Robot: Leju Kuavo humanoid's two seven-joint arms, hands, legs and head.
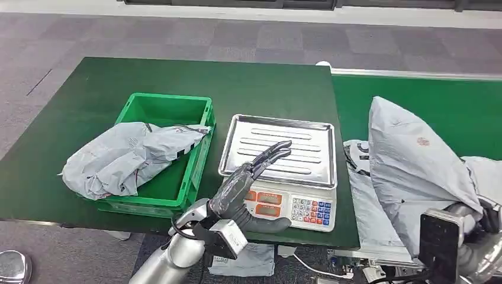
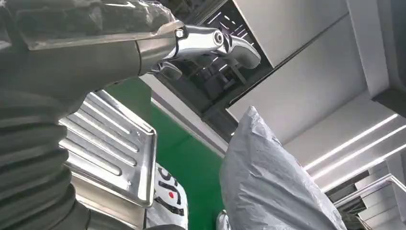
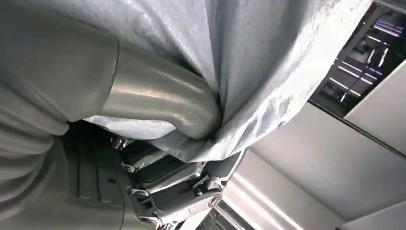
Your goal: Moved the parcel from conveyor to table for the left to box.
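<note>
In the head view, the right hand sat low over the green conveyor belt, holding up a crumpled grey plastic parcel bag that stood tall above the belt, just off the right edge of the dark green table. More grey bags lay flat on the belt beneath it. The left hand hovered over the front edge of the table with its fingers stretched apart and nothing in them, above a silver-trayed weighing scale. Near the table's left side, a green plastic crate carried another grey bag draped over its rim.

The left wrist view showed the ribbed scale tray, with the lifted parcel rising beyond it.

In the right wrist view, the thick grey thumb pressed into the bag's folds against the darker fingers, so the hold looked firm.

As a judgement, the pick-up was done; carrying the parcel across to the table, releasing it, and the left hand's boxing were all left.
</note>
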